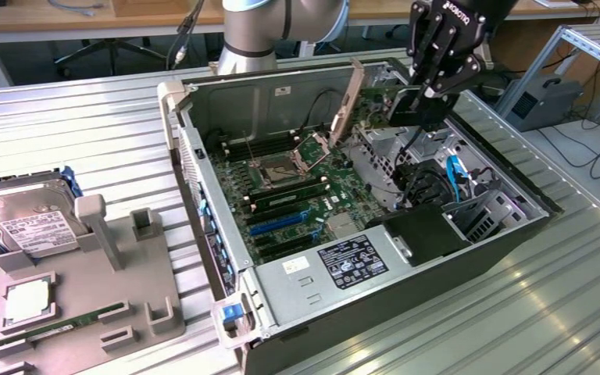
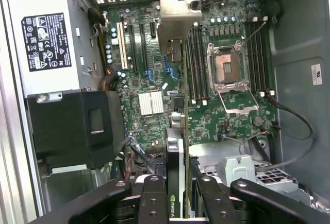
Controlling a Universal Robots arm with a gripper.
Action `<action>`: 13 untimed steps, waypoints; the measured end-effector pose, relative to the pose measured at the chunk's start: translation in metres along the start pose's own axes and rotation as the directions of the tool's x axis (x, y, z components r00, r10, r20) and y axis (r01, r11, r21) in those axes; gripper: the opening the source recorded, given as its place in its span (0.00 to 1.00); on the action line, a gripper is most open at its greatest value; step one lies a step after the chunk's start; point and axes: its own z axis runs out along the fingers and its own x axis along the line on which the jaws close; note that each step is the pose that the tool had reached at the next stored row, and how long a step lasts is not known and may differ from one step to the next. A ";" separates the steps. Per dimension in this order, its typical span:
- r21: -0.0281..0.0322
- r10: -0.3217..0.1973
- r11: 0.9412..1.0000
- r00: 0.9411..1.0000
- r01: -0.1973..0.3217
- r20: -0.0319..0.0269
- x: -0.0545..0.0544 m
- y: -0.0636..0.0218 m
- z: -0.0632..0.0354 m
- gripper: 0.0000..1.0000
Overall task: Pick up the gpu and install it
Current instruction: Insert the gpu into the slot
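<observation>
My gripper (image 1: 423, 95) is shut on the gpu (image 1: 381, 108), holding it in the air over the open computer case (image 1: 191, 156). The card hangs on edge, its silver end bracket (image 1: 355, 98) towards the exterior view's left. In the wrist view the gpu (image 2: 177, 126) runs edge-on away from my gripper (image 2: 178, 195), with a black finger (image 2: 153, 201) on each side of it and its bracket (image 2: 178, 10) at the far end. Below it lies the green motherboard (image 2: 149, 80) with its expansion slots (image 2: 122, 44).
Inside the case are the CPU socket (image 1: 277, 172), the power supply (image 1: 342, 266) and a black shroud (image 1: 425, 234). On the exterior view's left, a grey fixture (image 1: 123, 289) holds a hard drive (image 1: 29, 223), a CPU (image 1: 27, 301) and a RAM stick (image 1: 66, 324).
</observation>
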 end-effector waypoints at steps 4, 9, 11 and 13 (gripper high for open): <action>0.010 -0.010 1.000 1.000 0.010 0.029 0.001 0.0058 0.0008 0.27; 0.011 -0.016 1.000 0.999 0.016 0.032 0.001 0.0079 0.0012 0.27; 0.012 -0.023 1.000 0.999 0.023 0.036 0.001 0.0092 0.0016 0.27; 0.012 -0.024 1.000 0.999 0.024 0.036 0.001 0.0093 0.0016 0.27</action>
